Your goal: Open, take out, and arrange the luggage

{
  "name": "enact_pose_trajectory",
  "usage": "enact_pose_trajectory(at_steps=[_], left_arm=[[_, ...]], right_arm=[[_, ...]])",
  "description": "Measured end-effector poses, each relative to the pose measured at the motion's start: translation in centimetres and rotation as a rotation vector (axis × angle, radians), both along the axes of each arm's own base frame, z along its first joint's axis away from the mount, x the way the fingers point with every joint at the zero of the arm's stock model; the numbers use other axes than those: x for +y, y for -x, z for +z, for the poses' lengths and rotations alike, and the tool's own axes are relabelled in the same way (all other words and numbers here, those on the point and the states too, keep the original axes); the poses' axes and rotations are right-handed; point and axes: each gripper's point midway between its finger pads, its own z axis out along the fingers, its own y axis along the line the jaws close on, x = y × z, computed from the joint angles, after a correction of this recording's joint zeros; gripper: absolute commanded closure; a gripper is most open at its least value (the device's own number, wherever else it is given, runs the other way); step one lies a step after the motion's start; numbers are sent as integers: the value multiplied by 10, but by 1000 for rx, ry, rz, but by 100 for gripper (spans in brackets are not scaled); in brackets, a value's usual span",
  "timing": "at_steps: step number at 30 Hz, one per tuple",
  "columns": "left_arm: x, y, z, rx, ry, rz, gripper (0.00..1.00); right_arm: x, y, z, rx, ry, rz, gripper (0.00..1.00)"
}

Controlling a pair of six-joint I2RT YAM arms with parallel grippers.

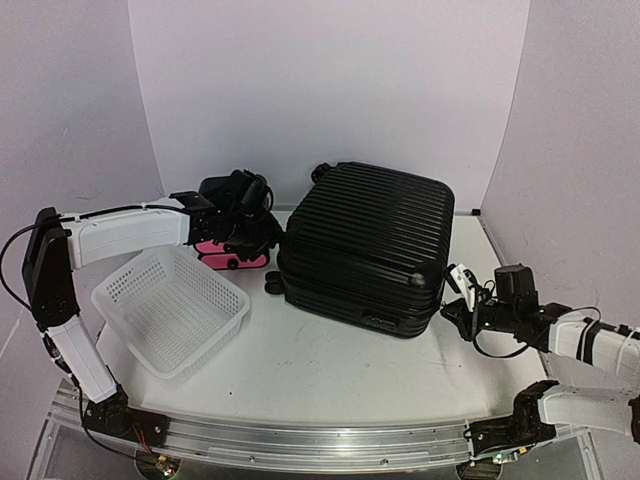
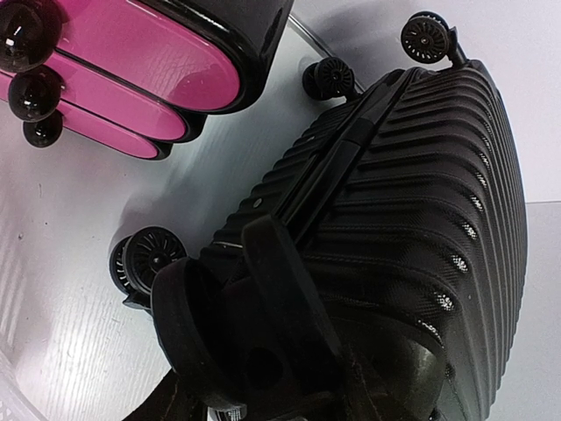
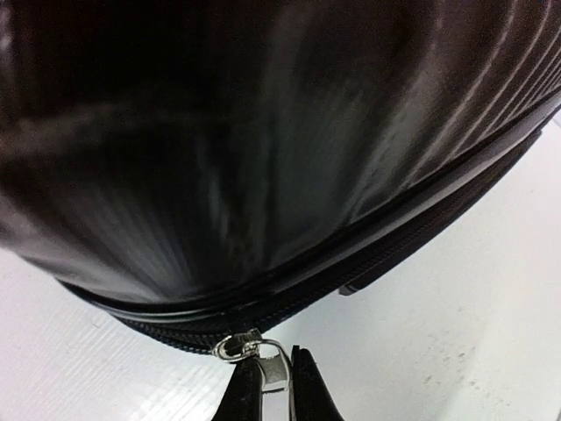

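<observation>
The luggage, a large black ribbed hard-shell case, lies flat and closed in the middle of the table. My right gripper is at its near right corner. In the right wrist view that gripper is shut on the silver zipper pull, which hangs from the slider on the zipped seam. My left gripper is at the case's left side. Its dark fingers stand apart against the wheeled edge of the luggage, by a wheel. The gap between them is too dark to read.
A white mesh basket sits tilted at the front left. A small black box with pink drawers stands behind it, close to the luggage's left side. Purple walls close in the table at the back and sides.
</observation>
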Motion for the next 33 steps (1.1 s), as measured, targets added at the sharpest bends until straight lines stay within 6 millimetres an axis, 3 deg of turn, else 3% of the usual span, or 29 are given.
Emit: enact_pose_trajectory(at_steps=[6, 11, 22, 33], left_arm=[[5, 7, 1, -6, -3, 0, 83], [9, 6, 1, -5, -15, -3, 84], [11, 6, 3, -11, -25, -12, 84], [11, 7, 2, -8, -35, -32, 85]], right_arm=[[-12, -14, 4, -49, 91, -51, 100], [-13, -40, 7, -33, 119, -68, 100], [-33, -100, 7, 48, -20, -75, 100], [-65, -207, 13, 1, -125, -119, 100]])
